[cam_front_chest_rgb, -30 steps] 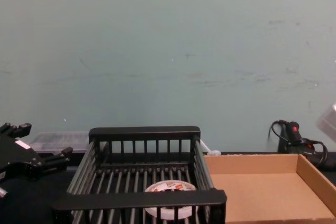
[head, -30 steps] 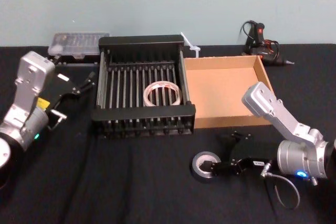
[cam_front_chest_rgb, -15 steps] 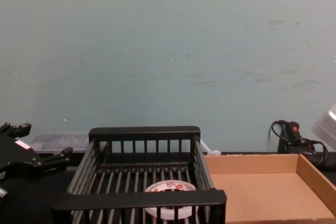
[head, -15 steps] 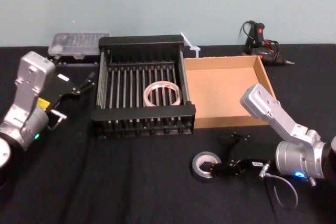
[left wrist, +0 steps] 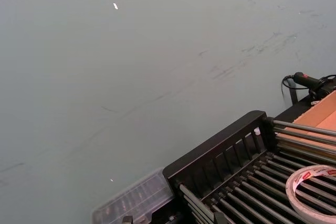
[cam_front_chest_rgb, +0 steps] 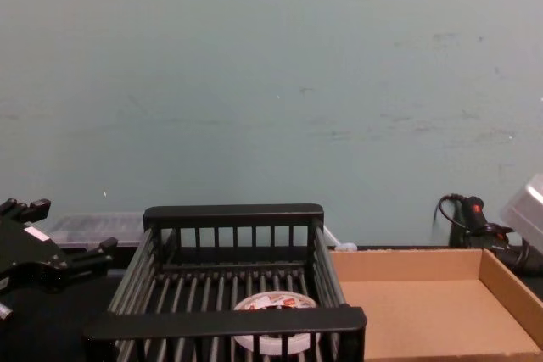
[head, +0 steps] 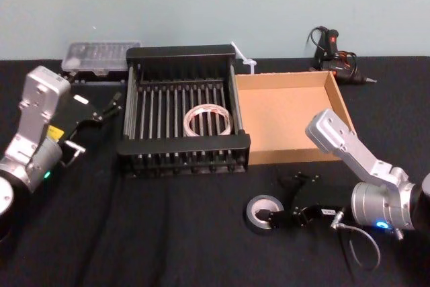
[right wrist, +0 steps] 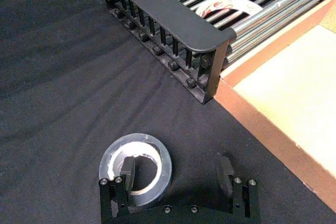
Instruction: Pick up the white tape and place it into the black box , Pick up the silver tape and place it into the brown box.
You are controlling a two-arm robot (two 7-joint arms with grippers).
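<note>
The silver tape (head: 264, 211) lies flat on the black cloth in front of the brown box (head: 289, 109). My right gripper (head: 285, 199) is low at it and open: one finger (right wrist: 127, 174) stands inside the roll's pale centre, the other to its side, off the silver tape (right wrist: 135, 167). The white tape (head: 207, 120) lies on the bars inside the black box (head: 185, 144), near its right side; the chest view shows the white tape (cam_front_chest_rgb: 273, 334) behind the front rim. My left gripper (head: 107, 107) hovers open and empty, left of the black box.
A clear plastic case (head: 101, 55) sits behind the black box at the left. A glue gun (head: 332, 48) with its cable lies behind the brown box (right wrist: 294, 87). A small white piece (head: 243, 60) lies between the boxes at the back. Black cloth covers the table.
My right arm has stayed about where it was at the silver tape, jaws still wide. The left arm, both tapes and both boxes have stayed put.
</note>
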